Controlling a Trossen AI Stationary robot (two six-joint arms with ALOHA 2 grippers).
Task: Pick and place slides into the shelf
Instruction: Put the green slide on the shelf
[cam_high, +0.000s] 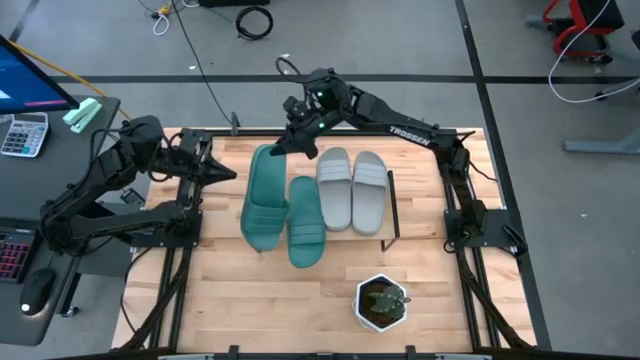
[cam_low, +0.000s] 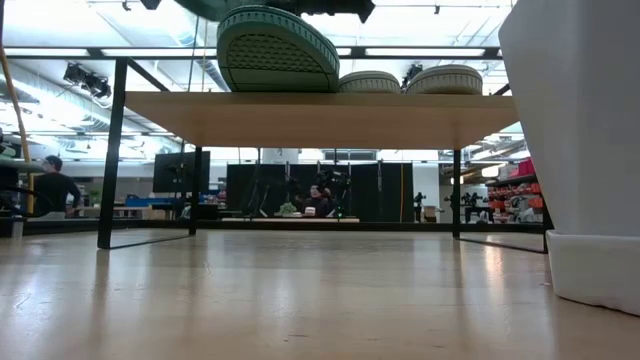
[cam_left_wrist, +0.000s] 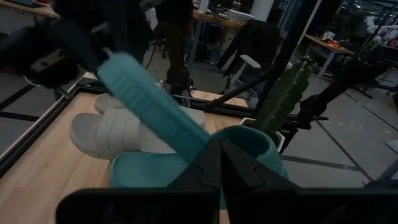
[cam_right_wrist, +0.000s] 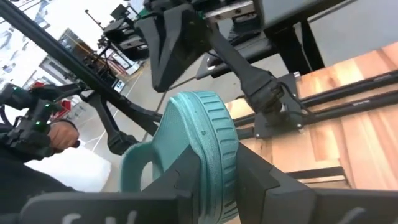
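Two light grey slides (cam_high: 350, 190) and a teal slide (cam_high: 306, 235) lie sole-down, side by side, on the shelf's wooden top (cam_high: 350, 240); the low view shows that board (cam_low: 320, 120) on black wire legs. My right gripper (cam_high: 295, 140) reaches in from the far side and is shut on a second teal slide (cam_high: 265, 200), which slants at the shelf's left end. My left gripper (cam_high: 230, 175) hovers shut to the left of the shelf, touching nothing; its wrist view shows its closed fingers (cam_left_wrist: 221, 162) pointing at the slides. My right gripper pinches the teal slide's far end (cam_right_wrist: 208, 177) through its thickness, one finger on the footbed side, the other (cam_right_wrist: 255, 180) on the sole side. The fingers come from the table's far side, slanting slightly down, along the slide. That end is raised; the strap end (cam_low: 290, 85) sits low at the board.
A white pot with a small cactus (cam_high: 382, 303) stands on the table near the front edge, right of centre, and fills the right of the low view (cam_low: 580, 150). Black frame rails run along both sides of the table. A desk with a keyboard and calculator (cam_high: 22, 135) stands beyond the left edge.
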